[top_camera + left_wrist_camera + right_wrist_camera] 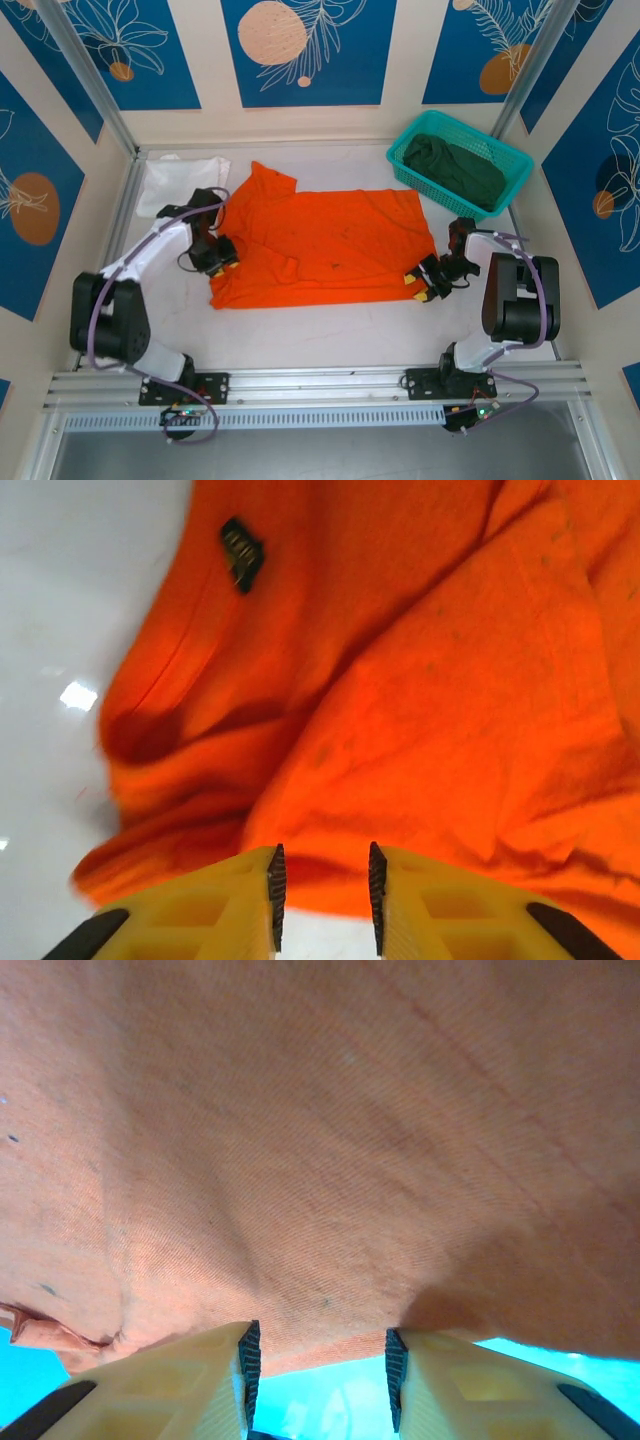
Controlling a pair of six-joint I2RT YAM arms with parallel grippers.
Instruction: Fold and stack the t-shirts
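The bright orange t-shirt (pixel 320 245) lies spread flat across the middle of the table, a sleeve pointing to the back left. My left gripper (pixel 222 255) sits at its rumpled left edge; in the left wrist view the left gripper (pixel 322 855) is open, with the orange cloth (pixel 420 680) edge just at the fingertips. My right gripper (pixel 425 283) is at the shirt's near right corner; in the right wrist view the right gripper (pixel 320 1335) is open, the orange hem (pixel 320 1140) reaching its tips. A white t-shirt (pixel 185 180) lies at the back left. The dark green t-shirt (pixel 455 165) is bunched in the basket.
A teal mesh basket (pixel 410 133) stands at the back right, close behind the right arm. Walls enclose the table at the left, back and right. A metal rail runs along the near edge. A small black label (pixel 242 552) shows on the orange cloth.
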